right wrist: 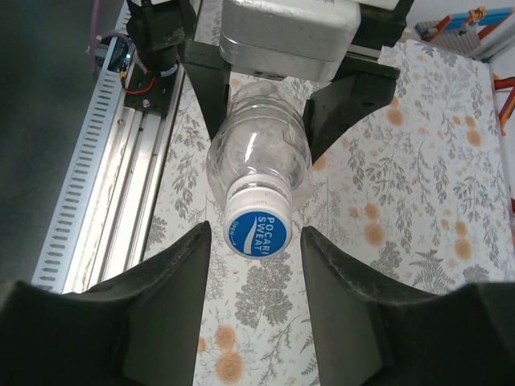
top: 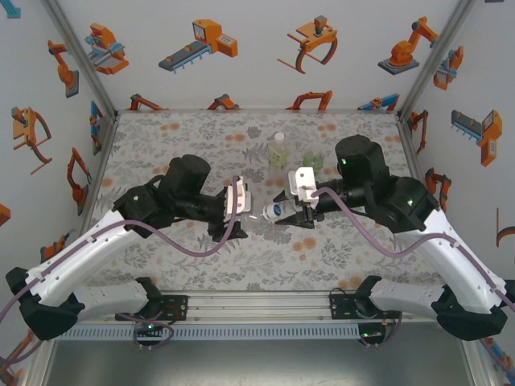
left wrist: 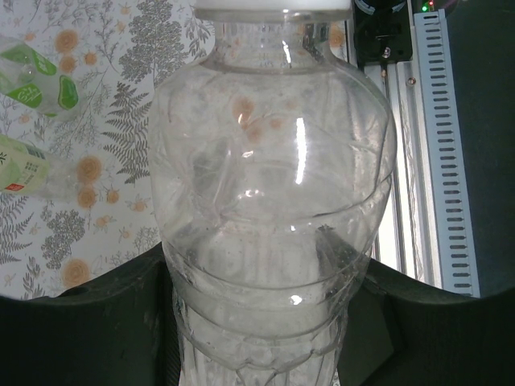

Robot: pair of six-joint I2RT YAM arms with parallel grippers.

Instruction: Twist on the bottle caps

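The left tool [left wrist: 265, 322] clamps the bottle [left wrist: 273, 161]; the right tool [right wrist: 256, 237] stands apart, gaps flanking the cap [right wrist: 257, 229].

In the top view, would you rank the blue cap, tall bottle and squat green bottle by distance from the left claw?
1. Blue cap, on the clear bottle in the left claw.
2. Tall bottle, farther back.
3. Squat green bottle, back right.

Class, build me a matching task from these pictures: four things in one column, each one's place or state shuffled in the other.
1. clear bottle
2. blue-and-white cap
3. right gripper
4. tall labelled bottle

A. upright at the far side of the mat
B. clamped in the left gripper
C. on the clear bottle's neck
D. jaws open, flanking the cap

Pairs: 1-B, 2-C, 3-D, 4-A
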